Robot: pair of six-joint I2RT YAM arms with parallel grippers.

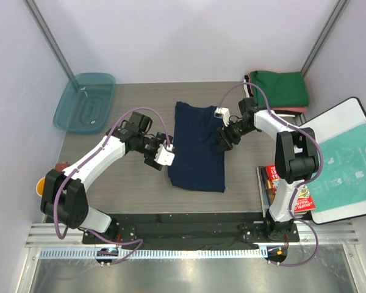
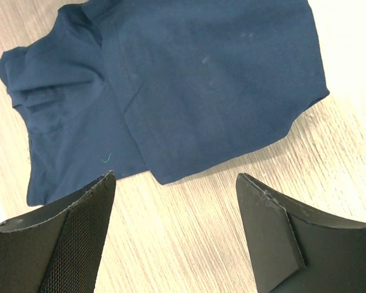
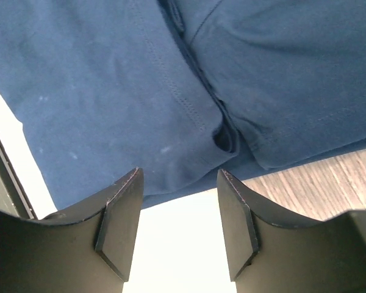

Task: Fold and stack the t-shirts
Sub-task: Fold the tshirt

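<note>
On the desk [image 1: 244, 183], left arm [image 1: 100, 155] and right arm [image 1: 269, 124] flanked the navy shirt [image 1: 198, 146], jaws released, positioned to grasp its edges.

Dark navy cloth t-shirt [image 3: 110, 91] fills upper part of view, lying flat. Stitched seam runs diagonally across it; folded layer overlaps at centre-right, small dark pocket at crease. Right gripper [image 3: 180, 177] low over shirt's near edge, black fingers [image 3: 119, 226] apart, nothing between them. Grey wood-grain tabletop [image 3: 329, 183] bare at lower right. Glaring white patch [image 3: 177, 244] below shirt edge, washed out, nature unclear.
</note>
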